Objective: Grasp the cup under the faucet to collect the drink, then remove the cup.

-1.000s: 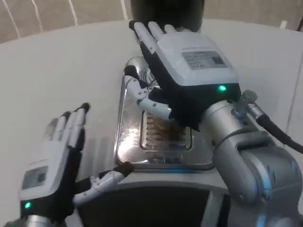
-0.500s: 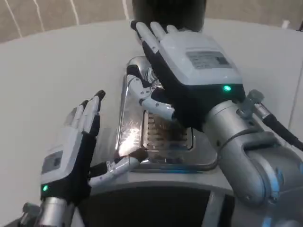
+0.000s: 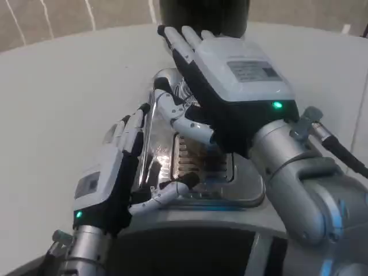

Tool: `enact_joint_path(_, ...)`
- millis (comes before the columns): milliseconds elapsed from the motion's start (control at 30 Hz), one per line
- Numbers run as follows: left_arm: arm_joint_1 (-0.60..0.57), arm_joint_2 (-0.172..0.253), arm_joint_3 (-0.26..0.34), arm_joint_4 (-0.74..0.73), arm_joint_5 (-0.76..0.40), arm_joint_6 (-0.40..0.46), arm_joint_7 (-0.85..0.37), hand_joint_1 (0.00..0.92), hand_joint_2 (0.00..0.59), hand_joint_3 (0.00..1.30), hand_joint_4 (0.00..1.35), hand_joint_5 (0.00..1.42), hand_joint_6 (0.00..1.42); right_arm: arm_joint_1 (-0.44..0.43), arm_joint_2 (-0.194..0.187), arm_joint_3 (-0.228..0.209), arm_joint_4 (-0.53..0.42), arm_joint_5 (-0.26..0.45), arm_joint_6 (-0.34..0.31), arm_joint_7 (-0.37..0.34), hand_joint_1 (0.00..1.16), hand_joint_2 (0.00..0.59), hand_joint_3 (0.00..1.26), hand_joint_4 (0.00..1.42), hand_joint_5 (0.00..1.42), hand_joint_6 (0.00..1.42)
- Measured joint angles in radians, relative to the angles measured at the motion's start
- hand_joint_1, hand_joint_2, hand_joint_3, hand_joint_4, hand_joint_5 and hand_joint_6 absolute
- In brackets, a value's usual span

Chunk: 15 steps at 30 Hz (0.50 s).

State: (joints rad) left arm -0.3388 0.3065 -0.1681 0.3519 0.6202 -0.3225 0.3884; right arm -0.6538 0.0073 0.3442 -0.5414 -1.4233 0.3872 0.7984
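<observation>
Right hand (image 3: 230, 86) over drip tray (image 3: 247, 187) (cup apparently hidden), left hand (image 3: 112, 178) beside

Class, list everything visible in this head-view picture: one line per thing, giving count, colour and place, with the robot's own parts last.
Table: one, white, across the scene.
Drip tray: one, shiny silver, centre, between the hands.
Grate: one, slotted metal, set in the tray, partly hidden by the right hand.
Dark cylindrical object: one, black, top centre behind the tray.
Dark panel: one, black, bottom centre.
Left hand: one, white and black, at the tray's left edge, fingers apart, holding nothing.
Right hand: one, white and black, over the tray, fingers extended.
Forearms: two, silver.
</observation>
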Motion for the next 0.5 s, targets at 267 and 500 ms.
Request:
enact_joint_path(267,-0.036,-0.007,-0.02,0.035,0.004,-0.009,0.01,0.173,0.066,0.0,0.0,0.0,0.01,0.045,0.007,-0.016,-0.036,0.007,-0.002,-0.03,0.11,0.586,0.02,0.0,0.0,0.0)
enact_joint_path(500,-0.056,-0.01,-0.04,0.05,0.005,-0.015,0.013,0.162,0.064,0.0,0.0,0.0,0.01,0.198,0.065,-0.086,-0.145,0.06,0.011,-0.199,0.15,0.586,0.0,0.0,0.0,0.0)
